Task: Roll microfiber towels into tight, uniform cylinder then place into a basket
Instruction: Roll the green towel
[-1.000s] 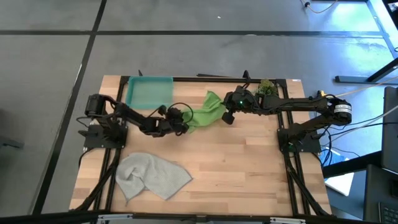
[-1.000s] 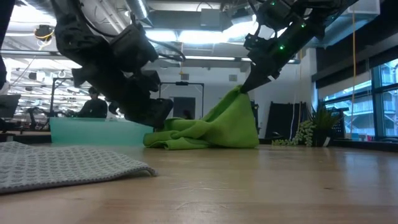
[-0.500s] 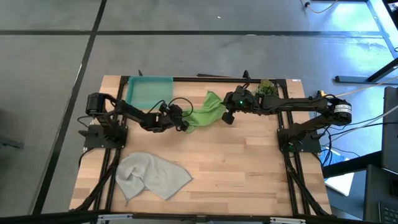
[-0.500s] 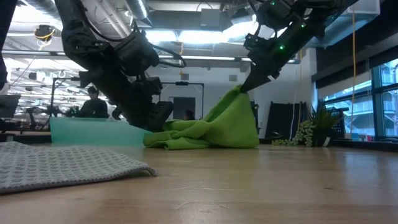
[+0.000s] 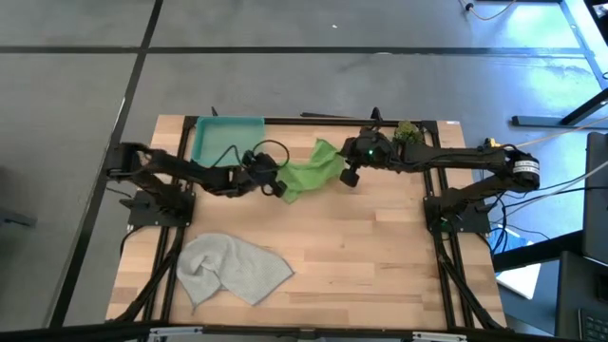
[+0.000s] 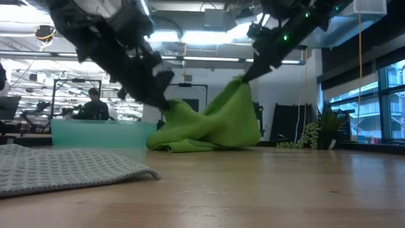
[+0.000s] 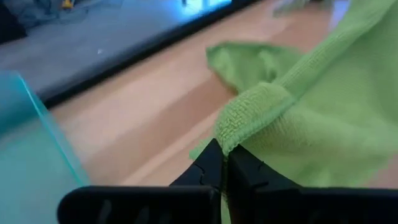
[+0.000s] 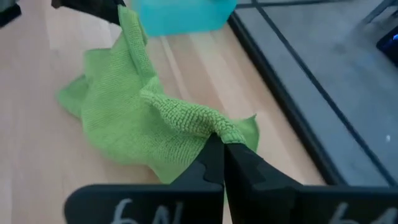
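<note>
Grey towel [image 5: 233, 269]: crumpled loosely near the worktop's front left corner, untouched, well apart from both arms.
Green towel [image 5: 309, 172]: toward the worktop's rear edge, near its middle, partly lifted and slung between the two grippers; the lower folds touch the wood.
Left gripper [image 5: 281, 189]: fingers pinched tight on the green towel's left hem, as the left wrist view shows.
Right gripper [image 5: 346, 178]: fingers clamped on the towel's opposite, right-hand edge, held higher.
Long axis: the towel stretches left to right, roughly along the rear edge, sagging in the middle.
Handling: light, limp and floppy, likely grippy microfibre; it keeps no shape, so I judge corners or hems the best hold, pulled taut and flat before rolling.
Basket [image 5: 228, 140]: at the worktop's rear left corner, just behind the left gripper, nothing visible inside.
</note>
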### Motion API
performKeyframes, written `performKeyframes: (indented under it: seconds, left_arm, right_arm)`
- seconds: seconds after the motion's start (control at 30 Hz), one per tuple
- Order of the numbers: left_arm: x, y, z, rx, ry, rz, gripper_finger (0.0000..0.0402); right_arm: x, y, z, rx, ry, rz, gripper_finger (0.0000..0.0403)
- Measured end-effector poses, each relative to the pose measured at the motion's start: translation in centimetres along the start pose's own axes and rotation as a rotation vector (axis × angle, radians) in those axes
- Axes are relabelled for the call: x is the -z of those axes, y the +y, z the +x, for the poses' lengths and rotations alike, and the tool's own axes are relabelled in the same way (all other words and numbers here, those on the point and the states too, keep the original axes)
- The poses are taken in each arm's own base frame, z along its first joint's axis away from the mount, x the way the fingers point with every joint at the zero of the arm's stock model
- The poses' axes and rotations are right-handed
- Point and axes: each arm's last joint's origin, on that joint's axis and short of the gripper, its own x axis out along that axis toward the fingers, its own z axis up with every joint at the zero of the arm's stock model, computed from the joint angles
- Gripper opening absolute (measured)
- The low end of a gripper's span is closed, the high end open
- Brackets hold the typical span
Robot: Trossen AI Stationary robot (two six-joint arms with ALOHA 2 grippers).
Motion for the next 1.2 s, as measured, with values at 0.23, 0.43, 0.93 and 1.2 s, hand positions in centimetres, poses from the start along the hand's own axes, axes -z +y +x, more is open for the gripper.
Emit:
performKeyframes:
  seconds: [0.23,0.43,0.93,1.2]
  left_arm:
    - [-3.5,1.6,-3.8,0.032,-0.112,0.009,0.0001]
    - [-7.8,3.1,-6.9,0.013,-0.166,0.032,0.0]
    - [-21.3,6.6,-9.8,-0.187,-0.153,0.196,0.0]
    - [-22.4,6.1,-6.6,-0.18,-0.099,0.284,0.0]
  right_arm:
    - [-4.3,-1.5,-3.2,0.021,-0.043,-0.068,0.0]
    - [-7.9,-3.5,-6.6,0.05,-0.064,-0.101,0.0]
    - [-11.4,-8.9,-10.2,0.221,-0.168,-0.137,0.0]
    - [-11.0,-10.3,-10.0,0.258,-0.15,-0.116,0.0]
